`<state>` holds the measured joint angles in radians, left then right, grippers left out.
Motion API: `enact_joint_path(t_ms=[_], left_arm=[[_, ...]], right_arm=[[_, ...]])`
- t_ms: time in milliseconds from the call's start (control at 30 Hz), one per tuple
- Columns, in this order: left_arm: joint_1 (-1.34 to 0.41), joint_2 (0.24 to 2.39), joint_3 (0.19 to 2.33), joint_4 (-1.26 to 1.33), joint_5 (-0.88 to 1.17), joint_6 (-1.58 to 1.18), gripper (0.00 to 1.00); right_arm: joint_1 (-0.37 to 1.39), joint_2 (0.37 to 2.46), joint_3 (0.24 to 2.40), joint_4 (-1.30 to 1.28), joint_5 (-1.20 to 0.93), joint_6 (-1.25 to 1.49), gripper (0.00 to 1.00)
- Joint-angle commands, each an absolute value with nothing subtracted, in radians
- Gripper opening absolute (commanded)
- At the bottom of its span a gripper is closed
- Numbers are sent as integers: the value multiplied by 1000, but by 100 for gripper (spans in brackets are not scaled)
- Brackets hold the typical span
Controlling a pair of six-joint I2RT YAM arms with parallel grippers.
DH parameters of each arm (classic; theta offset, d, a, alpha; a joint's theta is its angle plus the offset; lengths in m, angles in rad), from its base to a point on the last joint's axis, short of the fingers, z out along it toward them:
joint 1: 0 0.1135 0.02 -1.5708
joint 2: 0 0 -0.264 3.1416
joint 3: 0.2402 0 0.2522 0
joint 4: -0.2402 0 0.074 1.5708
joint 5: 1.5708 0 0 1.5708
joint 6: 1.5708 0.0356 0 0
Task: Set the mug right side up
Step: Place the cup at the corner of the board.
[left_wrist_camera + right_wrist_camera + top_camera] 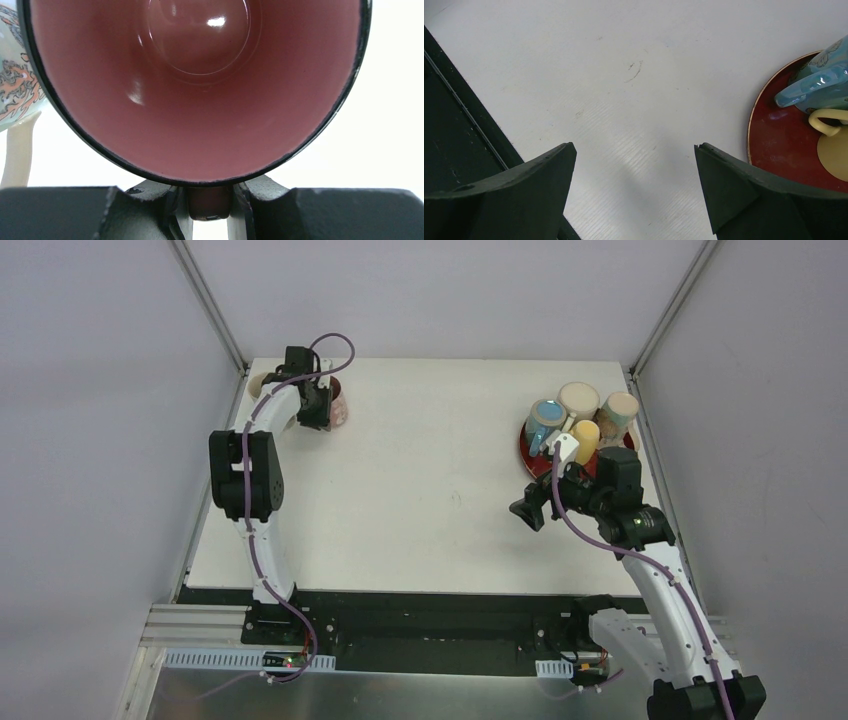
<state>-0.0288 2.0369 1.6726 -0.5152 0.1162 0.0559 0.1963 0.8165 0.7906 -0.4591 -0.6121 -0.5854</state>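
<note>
The mug (337, 406) is pale pink outside and pink inside, at the table's far left corner. In the left wrist view its open mouth (200, 85) faces the camera and fills the frame. My left gripper (318, 408) is shut on the mug's dark handle (210, 202), which sits between the fingers (150, 210). Whether the mug touches the table is hidden. My right gripper (530, 508) is open and empty over bare table, left of the red tray; it also shows in the right wrist view (634, 155).
A patterned cream mug (15, 85) stands just left of the held mug, partly hidden in the top view (258, 380). A red tray (527, 452) at the far right holds several mugs, among them a blue one (819, 85) and a yellow one (831, 145). Side walls stand close.
</note>
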Motion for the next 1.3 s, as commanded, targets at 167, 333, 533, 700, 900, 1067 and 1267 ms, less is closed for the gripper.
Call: enact_joint_path(t_ms=[167, 333, 533, 700, 900, 1067, 1267], left_arm=[[-7, 2043, 1776, -463, 82, 16, 0], [-8, 2050, 1780, -469, 94, 13, 0], [17, 2052, 1785, -481, 111, 8, 0], [18, 2040, 1775, -489, 108, 8, 0], [21, 2026, 1755, -494, 127, 11, 0], [21, 2019, 1747, -496, 152, 18, 0], [21, 2023, 1749, -499, 132, 33, 0]], right_arm=[[182, 812, 790, -423, -649, -581, 99], [180, 816, 788, -421, -653, -580, 99], [178, 815, 790, -420, -657, -577, 99], [176, 814, 789, -420, -662, -573, 99], [172, 809, 789, -421, -671, -568, 99], [169, 808, 791, -420, -676, -563, 99], [166, 807, 790, -420, -681, -561, 99]])
